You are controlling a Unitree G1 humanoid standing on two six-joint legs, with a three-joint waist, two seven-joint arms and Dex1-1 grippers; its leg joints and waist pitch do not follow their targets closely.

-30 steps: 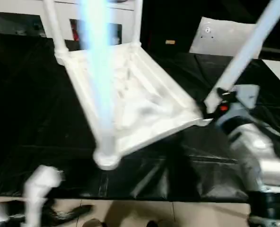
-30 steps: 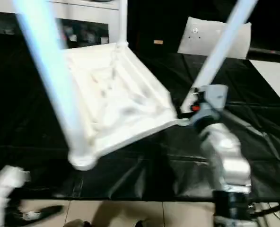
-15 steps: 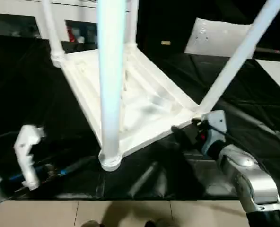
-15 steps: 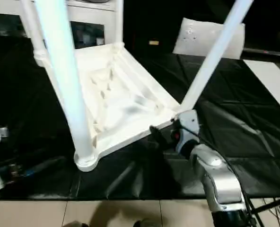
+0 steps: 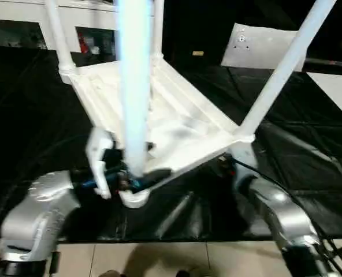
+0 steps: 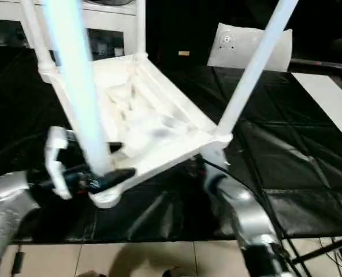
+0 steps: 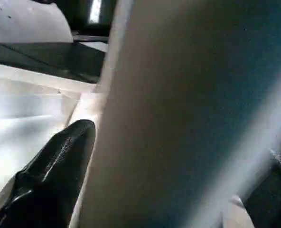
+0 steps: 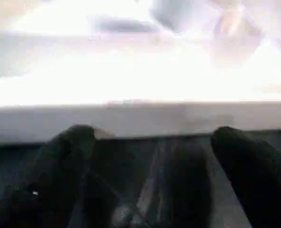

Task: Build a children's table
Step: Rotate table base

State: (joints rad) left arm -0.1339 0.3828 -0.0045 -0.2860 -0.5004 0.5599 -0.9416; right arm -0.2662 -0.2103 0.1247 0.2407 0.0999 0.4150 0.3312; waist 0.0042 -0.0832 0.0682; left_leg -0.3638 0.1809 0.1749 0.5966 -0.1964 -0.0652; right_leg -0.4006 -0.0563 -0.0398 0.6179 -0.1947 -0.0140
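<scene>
The children's table (image 5: 182,124) lies upside down on the black cloth, all white, ribbed underside up, with four legs standing in its corner sockets. My left gripper (image 5: 130,180) is at the foot of the near left leg (image 5: 135,86). In the left wrist view that leg (image 7: 178,118) runs between my open black fingers (image 7: 50,180). My right gripper (image 8: 154,137) is low at the near right corner, below the near right leg (image 5: 281,69). It is open, its fingers (image 8: 74,156) apart just under the table's white rim (image 8: 140,118), with nothing held.
Black cloth (image 5: 309,150) covers the work surface, and its front edge meets tiled floor (image 5: 159,259). A white panel (image 5: 263,46) leans at the back right. White cabinets (image 5: 21,11) stand behind. A white strip (image 5: 338,92) lies at the far right.
My left arm has swung in from the lower left to the near left leg's foot, its fingers now around the leg. My right gripper has dropped from the near right leg to under the corner rim.
</scene>
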